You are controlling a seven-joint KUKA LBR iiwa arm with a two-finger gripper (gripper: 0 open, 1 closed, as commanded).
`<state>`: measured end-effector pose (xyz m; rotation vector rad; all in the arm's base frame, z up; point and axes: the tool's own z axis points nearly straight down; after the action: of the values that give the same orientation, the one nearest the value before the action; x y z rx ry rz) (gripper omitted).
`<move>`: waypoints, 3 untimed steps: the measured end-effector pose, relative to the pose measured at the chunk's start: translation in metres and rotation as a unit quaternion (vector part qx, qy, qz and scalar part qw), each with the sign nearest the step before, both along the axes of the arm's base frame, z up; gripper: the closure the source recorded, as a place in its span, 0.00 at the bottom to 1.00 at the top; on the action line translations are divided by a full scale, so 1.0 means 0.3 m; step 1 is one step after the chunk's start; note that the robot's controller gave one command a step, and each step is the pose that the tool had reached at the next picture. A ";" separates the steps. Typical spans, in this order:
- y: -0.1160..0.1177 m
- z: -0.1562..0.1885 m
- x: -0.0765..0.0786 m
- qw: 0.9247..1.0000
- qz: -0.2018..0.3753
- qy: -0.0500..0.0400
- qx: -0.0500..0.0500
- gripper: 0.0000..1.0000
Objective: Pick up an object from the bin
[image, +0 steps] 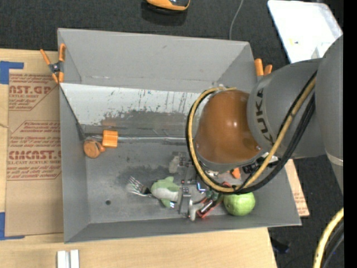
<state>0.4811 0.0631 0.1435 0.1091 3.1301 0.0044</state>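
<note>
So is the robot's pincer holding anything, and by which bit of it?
Can't tell. The pincer sits low between a pale green-and-white thing and a green ball, but no hold on either can be seen.

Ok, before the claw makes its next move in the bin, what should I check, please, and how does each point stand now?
1. Claw low, beside the pale green thing: ok.
2. Something held in the claw: cannot tell.
3. Fork apart from the pale green thing: not ok, they seem to touch.
4. Apple clear of the claw: ok.
5. Orange peg far from the claw: ok.
</note>
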 end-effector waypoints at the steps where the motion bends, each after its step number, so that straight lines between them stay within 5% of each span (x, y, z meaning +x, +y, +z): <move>1: 0.057 -0.135 0.015 0.983 -0.181 0.006 0.001 0.00; 2: 0.014 -0.250 0.010 0.997 -0.080 0.000 0.000 0.00; 3: 0.026 -0.244 0.002 0.964 -0.266 0.002 0.002 1.00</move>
<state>0.4817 0.0710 0.0705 0.9378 2.9931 0.0061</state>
